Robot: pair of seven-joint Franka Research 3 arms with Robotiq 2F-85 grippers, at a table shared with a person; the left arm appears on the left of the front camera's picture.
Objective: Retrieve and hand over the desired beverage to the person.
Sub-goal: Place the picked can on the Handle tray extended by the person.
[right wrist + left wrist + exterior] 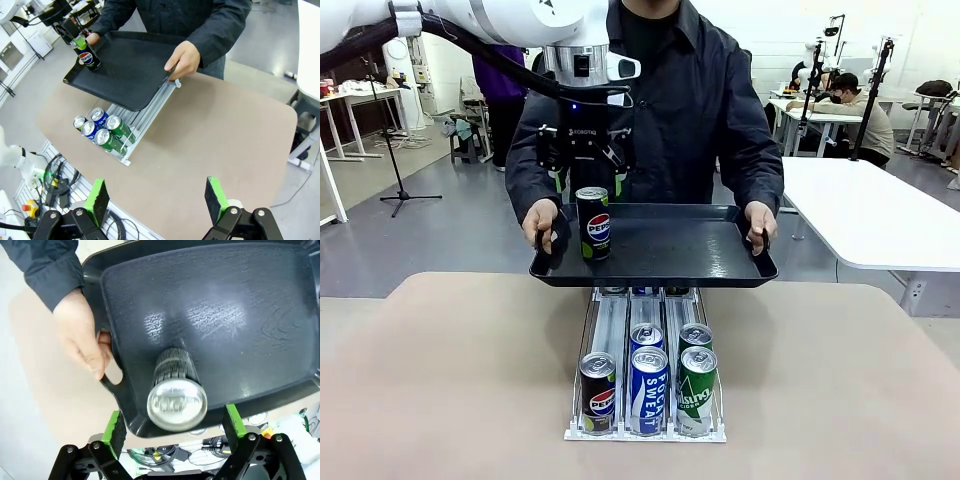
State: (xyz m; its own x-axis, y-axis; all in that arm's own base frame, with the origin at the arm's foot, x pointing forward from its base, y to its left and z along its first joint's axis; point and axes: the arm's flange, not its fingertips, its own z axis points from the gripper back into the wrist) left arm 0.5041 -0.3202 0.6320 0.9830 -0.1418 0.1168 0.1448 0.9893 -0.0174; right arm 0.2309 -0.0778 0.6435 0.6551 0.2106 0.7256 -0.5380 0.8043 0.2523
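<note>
Pepsi can point(592, 222) on the person's point(660, 100) tray point(670, 245), left tool point(590, 182) open above it.
The can stands upright at the tray's left end; the person holds the black tray by both ends over the desk's point(840, 380) far edge. The left tool's jaws are spread wide either side of the can's top, gripping nothing. The right tool point(156, 199) hangs open and empty over the near desk.
</note>
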